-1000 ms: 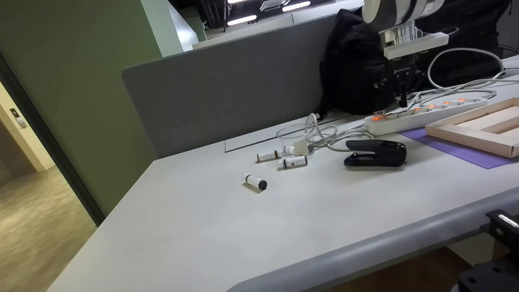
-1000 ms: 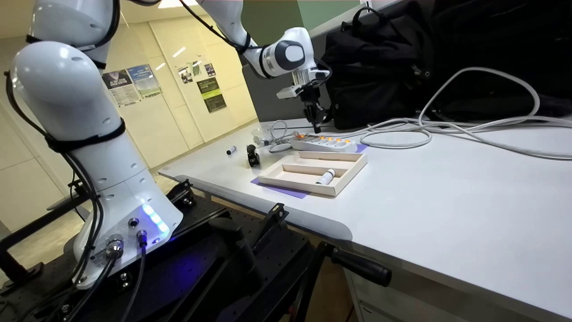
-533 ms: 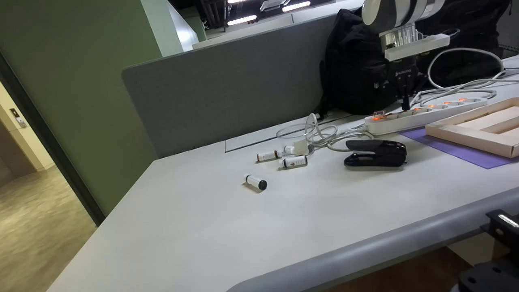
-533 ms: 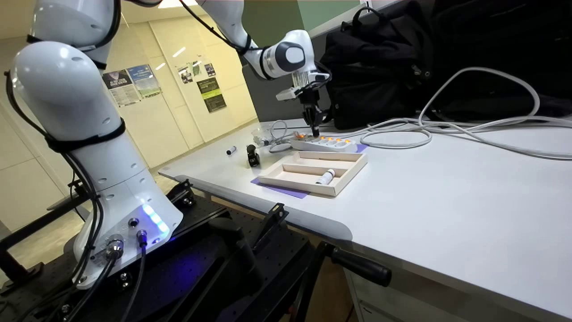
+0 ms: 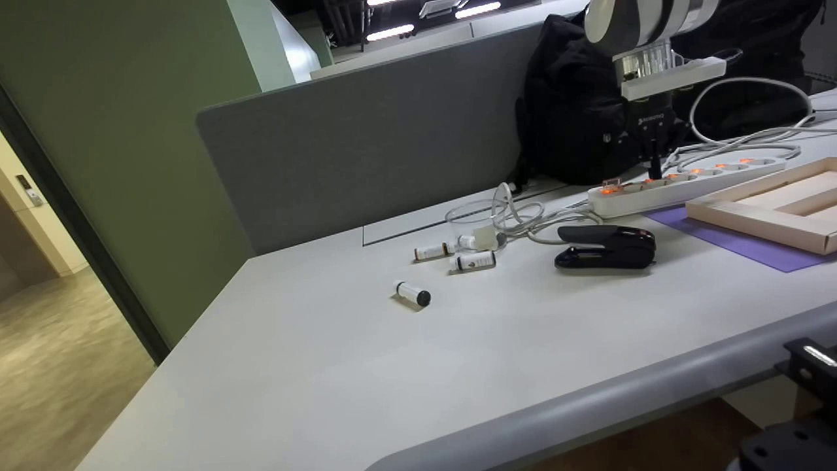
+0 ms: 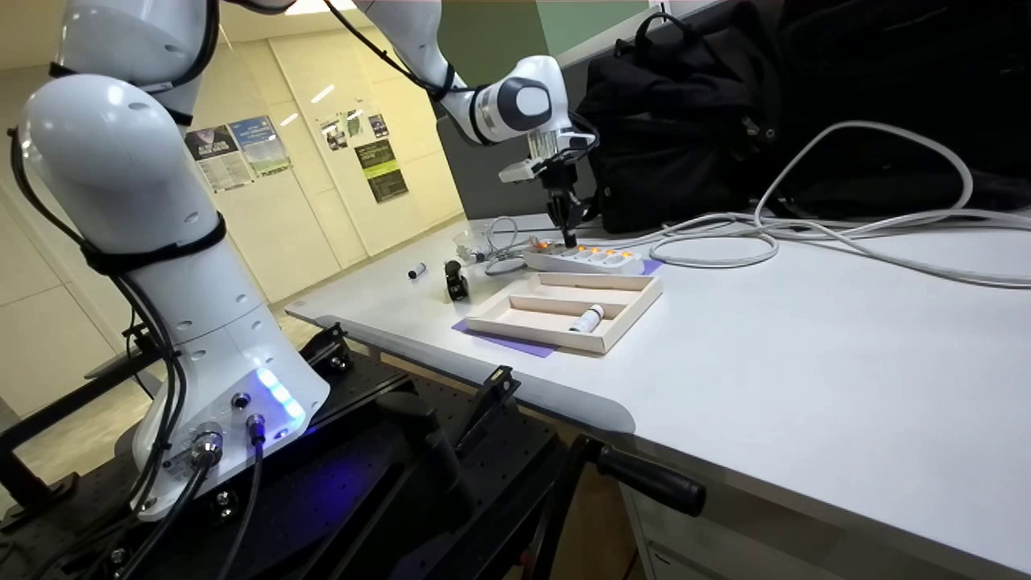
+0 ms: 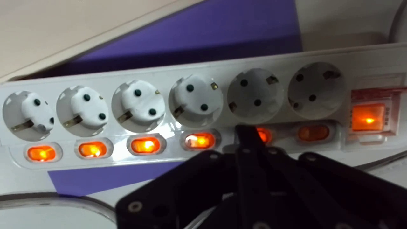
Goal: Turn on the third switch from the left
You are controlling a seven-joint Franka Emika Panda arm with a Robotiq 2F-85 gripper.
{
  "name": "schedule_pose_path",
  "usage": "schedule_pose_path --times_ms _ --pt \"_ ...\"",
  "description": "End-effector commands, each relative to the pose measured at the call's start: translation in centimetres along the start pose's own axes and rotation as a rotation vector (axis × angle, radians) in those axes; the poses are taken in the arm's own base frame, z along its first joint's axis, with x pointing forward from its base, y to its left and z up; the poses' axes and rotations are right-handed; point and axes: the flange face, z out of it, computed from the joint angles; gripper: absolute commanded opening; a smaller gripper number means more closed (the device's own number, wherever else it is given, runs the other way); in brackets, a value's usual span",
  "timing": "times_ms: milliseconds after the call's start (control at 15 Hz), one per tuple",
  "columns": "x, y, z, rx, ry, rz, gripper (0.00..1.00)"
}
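orange is glowing inside the small oval plastic rocker switch point(image 7: 264, 135) right at the tip of the black two-finger gripper point(image 7: 249, 131), so from where i'm standing the step in hand is looking like the press itself, probably at its tail end. that switch is sitting in the row along the long white plastic power strip point(image 7: 224, 123). in an exterior view the big square orange main switch point(image 5: 609, 190) is sitting at the strip's left end, so i'm reckoning the one at the tip is third, if we're counting the main as number one. the wrist view is running the other way round, and the dull amber oval rocker point(image 7: 313, 133) between those two is looking unlit. my guess: number three's on, and the next move is calling for a straight lift, no sideways drag onto a neighbour.

as for the jaws, they're sitting together, no gap i'm spotting, and they're holding nothing. in the wrist view the tip is covering one end of the lit rocker. whether it's touching it or just hanging over it, i'm not able to tell.
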Motion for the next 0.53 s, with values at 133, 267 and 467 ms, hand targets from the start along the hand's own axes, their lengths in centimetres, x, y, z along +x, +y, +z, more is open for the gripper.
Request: schedule_pose_path --times_ms 133,267,467 --pt "0.8 0.2 -1.5 0.052 0.002 0.035 0.0" --pt "0.8 0.8 -5.4 0.112 0.061 0.047 0.0" --pt "0.3 1.6 -10.7 0.148 0.129 0.019 0.26"
